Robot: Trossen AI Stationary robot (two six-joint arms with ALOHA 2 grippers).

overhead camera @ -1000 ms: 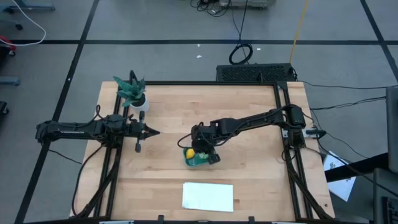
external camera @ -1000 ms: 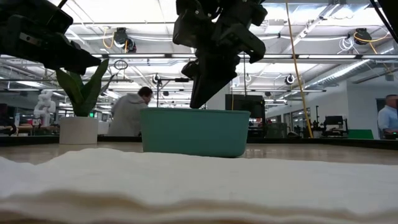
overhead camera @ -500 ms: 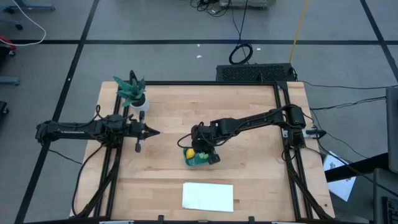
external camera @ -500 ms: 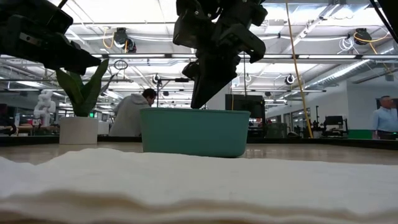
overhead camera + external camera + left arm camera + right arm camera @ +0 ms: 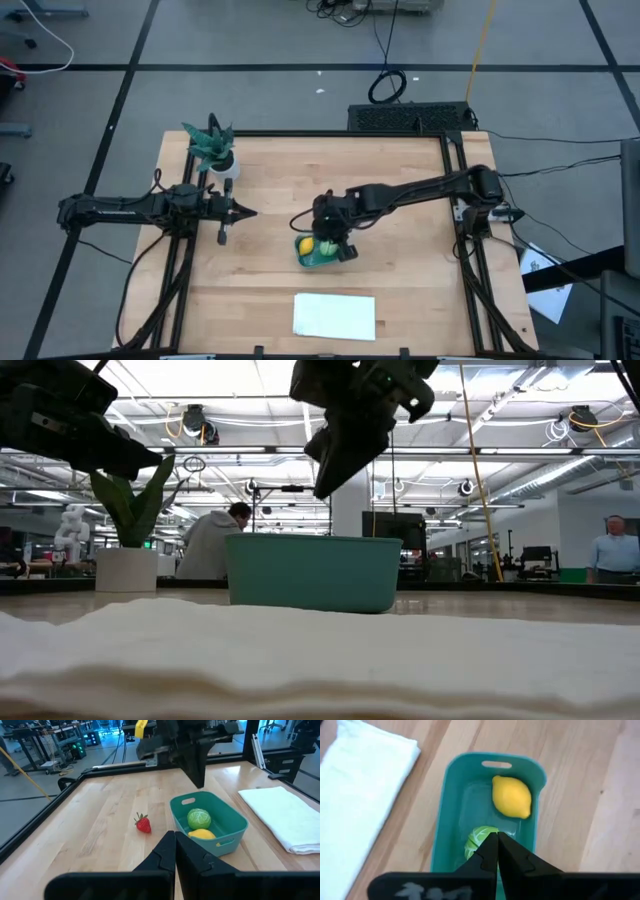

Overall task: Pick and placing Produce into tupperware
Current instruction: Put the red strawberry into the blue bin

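Note:
The teal tupperware [image 5: 318,256] [image 5: 208,822] [image 5: 487,815] [image 5: 312,572] stands on the table near its middle. Inside it lie the yellow lemon [image 5: 511,796] [image 5: 202,834] [image 5: 304,246] and the round green fruit [image 5: 199,818] [image 5: 475,841]. The red strawberry [image 5: 143,824] rests on the wood just beyond the tupperware's far side; the right arm hides it in the high view. My right gripper [image 5: 497,840] [image 5: 322,490] [image 5: 200,782] hangs shut above the tupperware, over the green fruit, holding nothing. My left gripper [image 5: 250,211] [image 5: 175,839] waits shut near the table's left side.
A folded white cloth [image 5: 334,315] [image 5: 280,815] [image 5: 360,795] lies near the table's near edge and fills the foreground of the low view. A teal potted plant [image 5: 212,148] [image 5: 128,550] stands at the far left corner. People move in the room behind.
My right gripper has risen straight up from the tupperware's rim level to well above it, and drifted slightly toward the table's right. The tupperware and the fruits in it have stayed put.

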